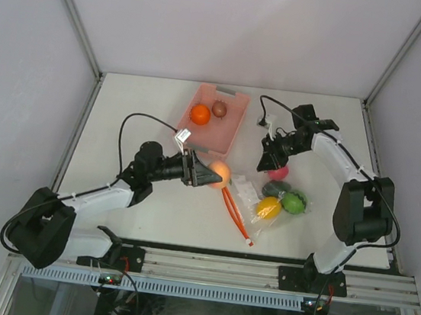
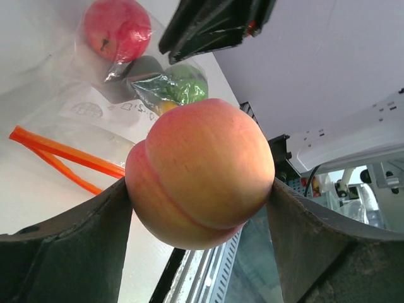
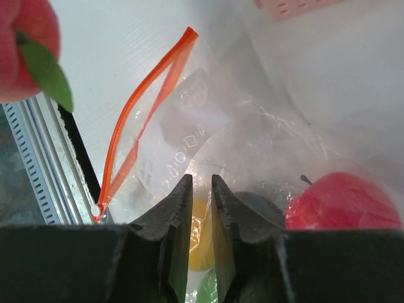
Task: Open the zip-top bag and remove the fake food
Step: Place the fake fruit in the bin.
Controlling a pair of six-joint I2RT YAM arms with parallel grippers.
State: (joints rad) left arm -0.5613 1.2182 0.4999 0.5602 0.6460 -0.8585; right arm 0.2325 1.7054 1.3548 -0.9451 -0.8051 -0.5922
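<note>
The clear zip-top bag point(image 1: 248, 194) lies at centre right, its red-orange zipper point(image 1: 234, 214) open towards the front edge. Inside are a yellow point(image 1: 269, 207), a green point(image 1: 293, 202), a dark green point(image 1: 276, 189) and a red-pink fruit point(image 1: 279, 172). My left gripper point(image 1: 216, 176) is shut on a peach point(image 2: 202, 170), held above the table left of the bag. My right gripper point(image 1: 269, 162) is over the bag's far end. In the right wrist view its jaws point(image 3: 202, 183) are almost closed, with nothing between them.
A pink slotted basket point(image 1: 238, 119) stands behind the bag, holding an orange fruit point(image 1: 200, 114) and a brown one point(image 1: 219, 109). A red fruit with a green leaf point(image 3: 25, 50) shows at the upper left of the right wrist view. The table's front edge and rail point(image 1: 213, 261) lie close to the zipper's end.
</note>
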